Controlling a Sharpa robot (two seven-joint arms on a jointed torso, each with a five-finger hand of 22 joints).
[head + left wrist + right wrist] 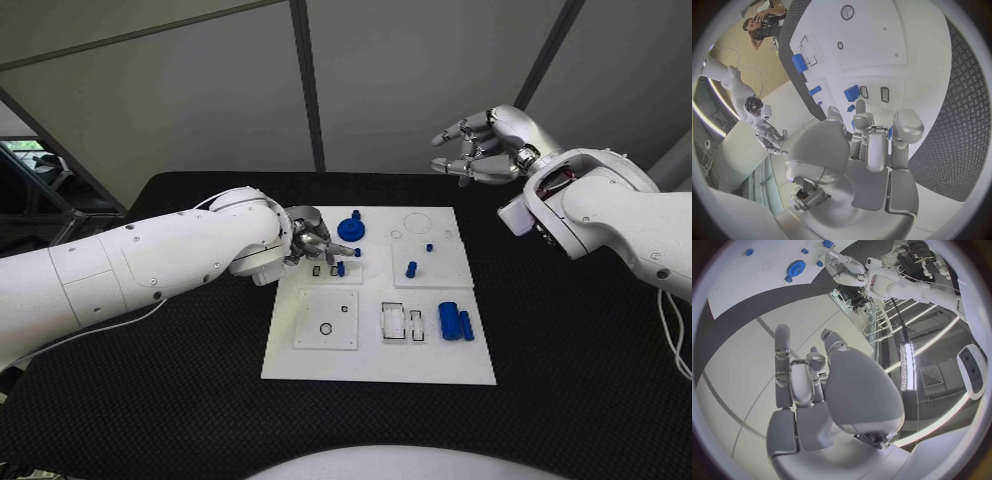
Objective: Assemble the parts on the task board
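The white task board (378, 355) lies in the middle of the black table. My left hand (309, 245) hovers low over its back left part, next to a blue gear (353, 228) and small blue pegs (340, 267). In the left wrist view the fingers (877, 145) are part open and hold nothing above the board (879, 30). My right hand (486, 146) is raised high behind the board's far right corner, fingers loosely spread and holding nothing; its palm (856, 390) faces down and in toward the board (742, 277).
Two blue cylinders (456, 322) lie at the board's right side beside narrow slots (402, 322). Two more pegs (411, 268) stand on the right plate. A plate with a round hole (326, 328) sits front left. Black table (577, 350) surrounds the board.
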